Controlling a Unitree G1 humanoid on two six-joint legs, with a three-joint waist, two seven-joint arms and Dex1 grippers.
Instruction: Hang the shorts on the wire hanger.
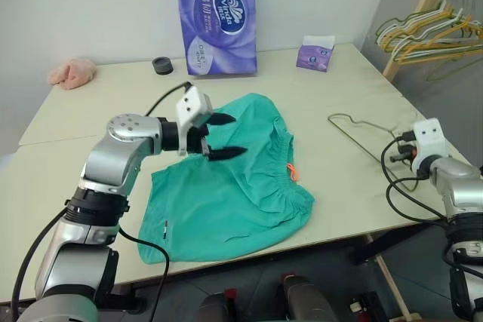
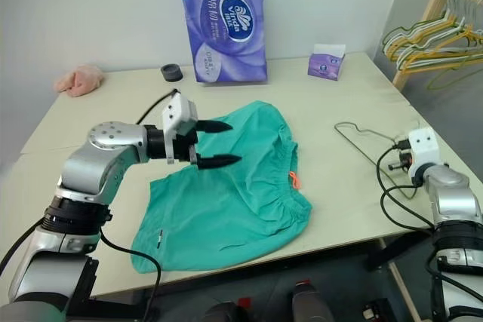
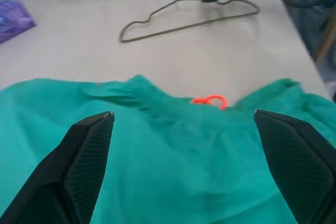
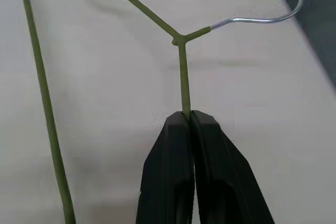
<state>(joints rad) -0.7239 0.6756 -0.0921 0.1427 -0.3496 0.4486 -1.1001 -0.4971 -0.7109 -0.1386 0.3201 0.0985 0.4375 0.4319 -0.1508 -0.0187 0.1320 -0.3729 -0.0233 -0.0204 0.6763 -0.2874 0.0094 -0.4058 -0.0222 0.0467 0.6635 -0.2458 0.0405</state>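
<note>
On a beige table [image 1: 317, 96], the teal-green shorts [image 1: 226, 194] lie spread flat with their gathered elastic waistband toward the olive-green wire hanger [image 1: 362, 137], which rests beside them near the table's far edge from the robot's left arm. The right gripper [image 4: 185, 116] has its two black fingers pressed together on the hanger's wire just below the neck, where the shoulders meet the silver hook. The left gripper [image 1: 223, 136] hovers over the shorts with its fingers spread wide, holding nothing, the orange drawstring tip [image 1: 292, 173] beyond it at the waistband. The shorts look light, limp and likely to sag and bunch, so the thicker waistband seems the surest place to pinch. The hanger looks light, thin and springy, prone to swivelling in a one-point grip.
</note>
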